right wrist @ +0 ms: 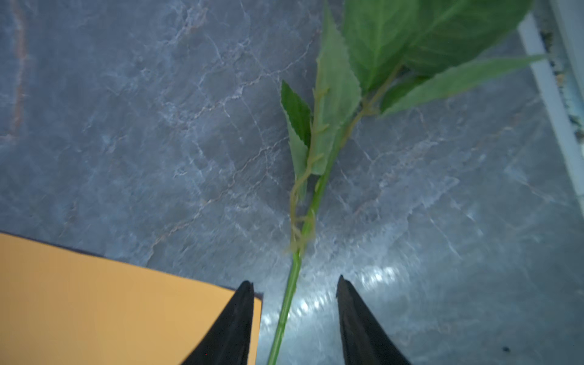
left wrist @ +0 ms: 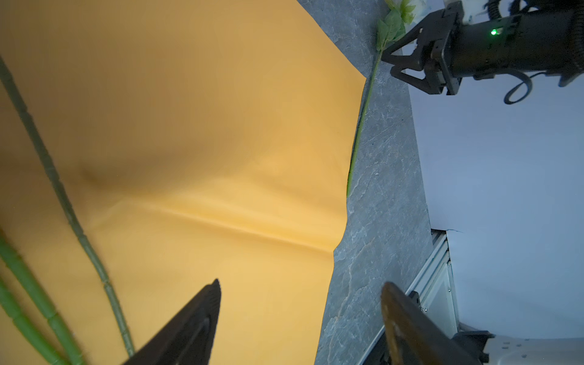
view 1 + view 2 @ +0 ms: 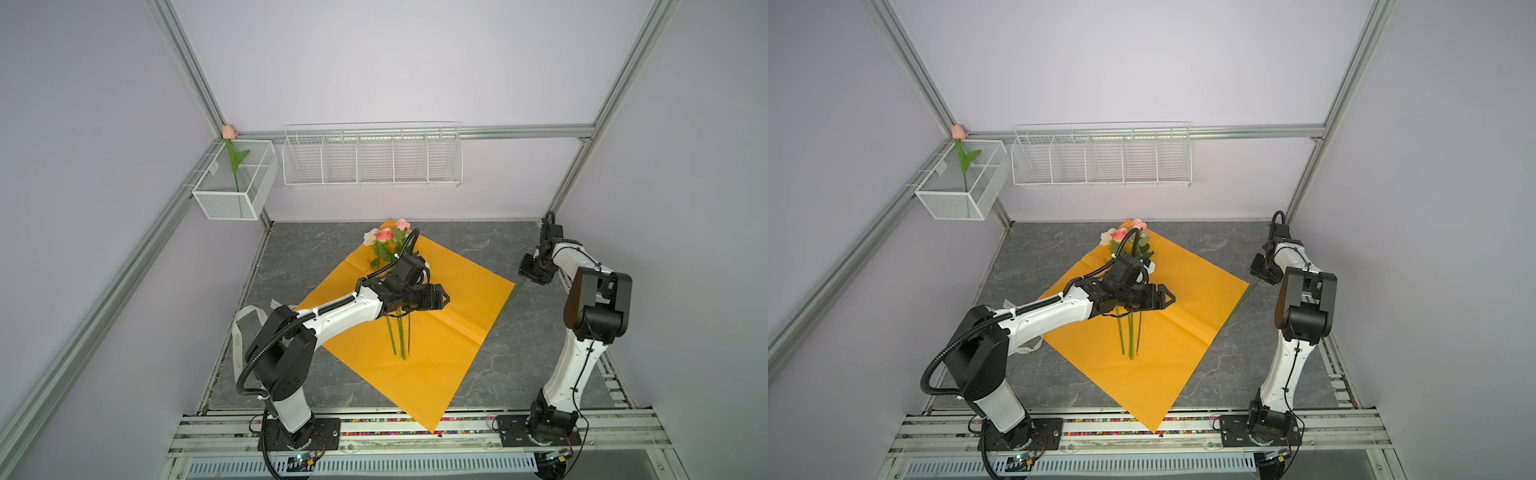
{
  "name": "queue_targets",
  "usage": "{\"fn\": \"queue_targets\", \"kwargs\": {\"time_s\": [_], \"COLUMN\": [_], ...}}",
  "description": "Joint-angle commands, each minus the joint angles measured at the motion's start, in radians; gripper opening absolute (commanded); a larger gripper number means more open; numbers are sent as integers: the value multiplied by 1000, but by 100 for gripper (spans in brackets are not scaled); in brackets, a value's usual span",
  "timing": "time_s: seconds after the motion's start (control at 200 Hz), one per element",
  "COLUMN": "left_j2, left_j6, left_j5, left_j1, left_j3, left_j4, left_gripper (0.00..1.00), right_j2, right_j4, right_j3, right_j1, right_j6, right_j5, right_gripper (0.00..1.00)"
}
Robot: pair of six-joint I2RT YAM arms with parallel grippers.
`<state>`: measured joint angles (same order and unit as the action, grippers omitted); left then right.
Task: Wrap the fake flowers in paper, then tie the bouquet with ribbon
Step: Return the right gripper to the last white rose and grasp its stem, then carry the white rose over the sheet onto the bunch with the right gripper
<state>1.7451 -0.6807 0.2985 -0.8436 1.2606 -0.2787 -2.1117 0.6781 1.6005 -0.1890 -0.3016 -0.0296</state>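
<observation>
Mostly pink bouquet (image 3: 384,235), long green stems (image 3: 402,340)

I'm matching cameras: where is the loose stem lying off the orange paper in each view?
Top view: loose stem beside the right corner of the orange paper.
Top view: stem, same spot.
Left wrist: stem along the paper's edge.
Right wrist: stem between the tips of the open right tool.
Shared landmark: that paper corner.

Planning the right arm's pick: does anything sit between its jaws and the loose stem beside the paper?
Nothing visible does. The right gripper hangs with jaws open either side of the loose stem on the table; the orange paper ends beside the stem, not over it.
</observation>
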Motion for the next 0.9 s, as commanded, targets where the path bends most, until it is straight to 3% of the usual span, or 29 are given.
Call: {"fn": "queue_targets", "kwargs": {"time_s": [0.0, 0.27, 0.385, 0.5, 0.595, 0.695, 0.895], "left_j2": [34, 90, 88, 70, 36, -16, -261], "left_j6": [27, 41, 61, 72, 71, 64, 6], "left_j5": [9, 1, -26, -61, -111, -164, -271], "left_j1": [-18, -32, -32, -32, -31, -12, 105], "left_j3": [61, 122, 140, 142, 126, 104, -102], "left_j4": [-34, -67, -97, -124, -145, -207, -202], "left_gripper": [81, 85, 85, 85, 85, 86, 88], "right_j2": [-65, -198, -199, -174, -91, 26, 362], "right_j4": [86, 195, 202, 208, 176, 145, 26], "right_j3": [84, 223, 207, 174, 100, 18, -231], "right_j1": [6, 10, 15, 16, 13, 12, 105], "right_j6": [43, 83, 102, 114, 127, 138, 86], "right_j5": [-15, -97, -128, -178, -218, -216, -80], "right_gripper": [46, 37, 30, 16, 7, 7, 7]}}
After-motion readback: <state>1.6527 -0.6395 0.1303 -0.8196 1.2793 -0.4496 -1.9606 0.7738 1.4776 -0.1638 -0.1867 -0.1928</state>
